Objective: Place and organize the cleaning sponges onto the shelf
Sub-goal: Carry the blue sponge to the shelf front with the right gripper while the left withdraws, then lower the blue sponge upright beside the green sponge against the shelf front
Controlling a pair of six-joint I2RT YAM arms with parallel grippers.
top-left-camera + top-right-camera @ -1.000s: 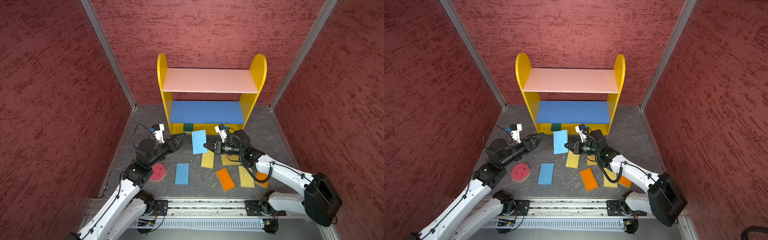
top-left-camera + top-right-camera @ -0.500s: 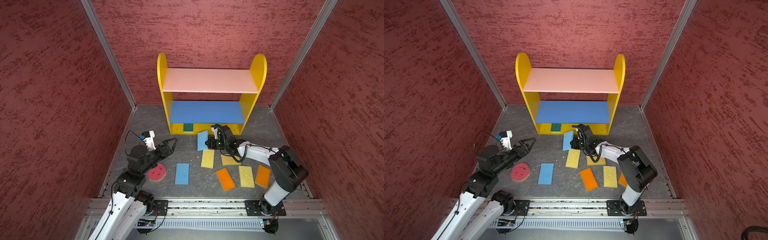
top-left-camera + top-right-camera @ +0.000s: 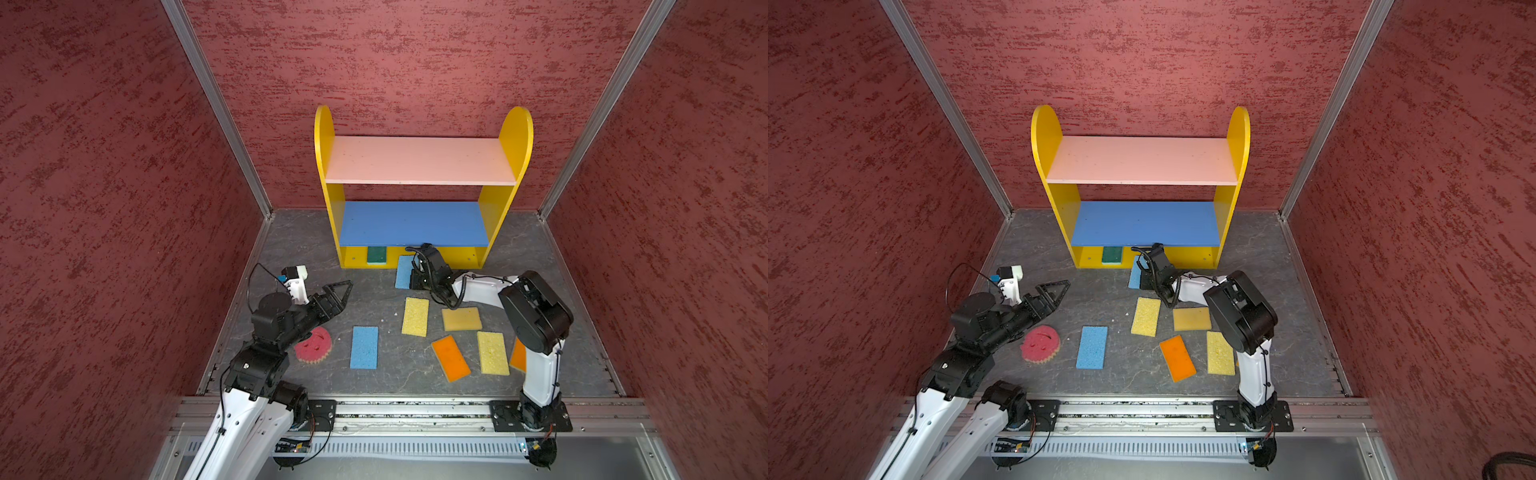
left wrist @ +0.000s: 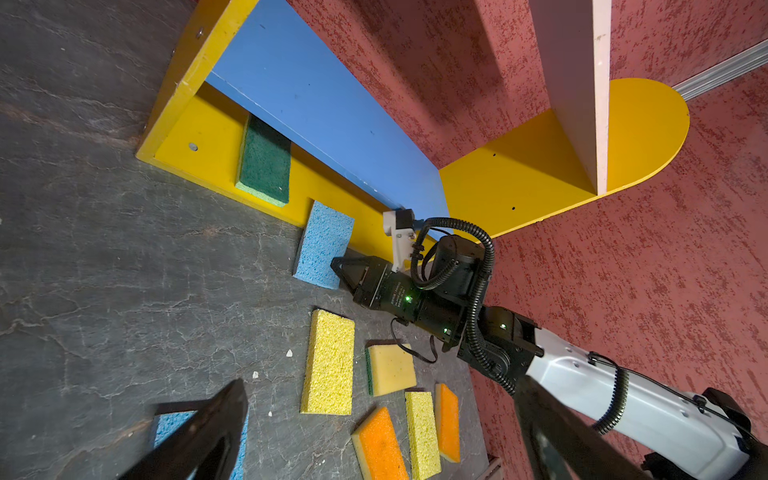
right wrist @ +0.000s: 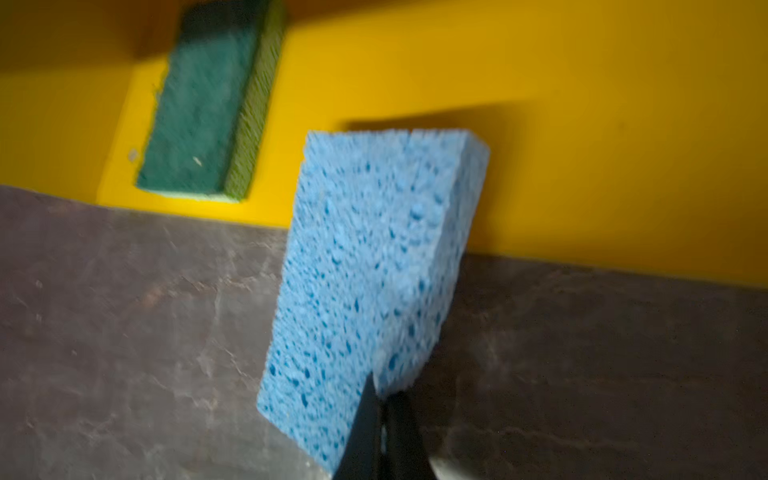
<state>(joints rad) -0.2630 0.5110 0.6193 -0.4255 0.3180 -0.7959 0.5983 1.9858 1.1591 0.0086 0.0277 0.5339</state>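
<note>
One blue sponge (image 5: 374, 270) is pinched at its near short edge by my right gripper (image 5: 382, 401), jaws clamped thin on the foam. Its long axis points into the shelf (image 3: 415, 160), with the far end over the front lip of the yellow base (image 3: 457, 252), just right of the green sponge (image 3: 376, 255) lying lengthwise on that base. My left gripper (image 3: 341, 291) hangs spread wide and empty above the floor (image 3: 374, 303), near the pink smiley sponge (image 3: 1040, 343).

A: How many sponges?
B: Nine. Two blue sponges (image 3: 364, 347) (image 3: 402, 272), two yellow sponges (image 3: 414, 316) (image 3: 493, 353), two orange sponges (image 3: 451, 358) (image 3: 516, 356), one green sponge (image 3: 376, 255), one green-edged yellow sponge (image 4: 390, 370), one pink sponge (image 3: 312, 345).
A: Shelves? Arms?
B: One shelf (image 3: 419, 160), two arms (image 3: 266, 324) (image 3: 536, 320).
</note>
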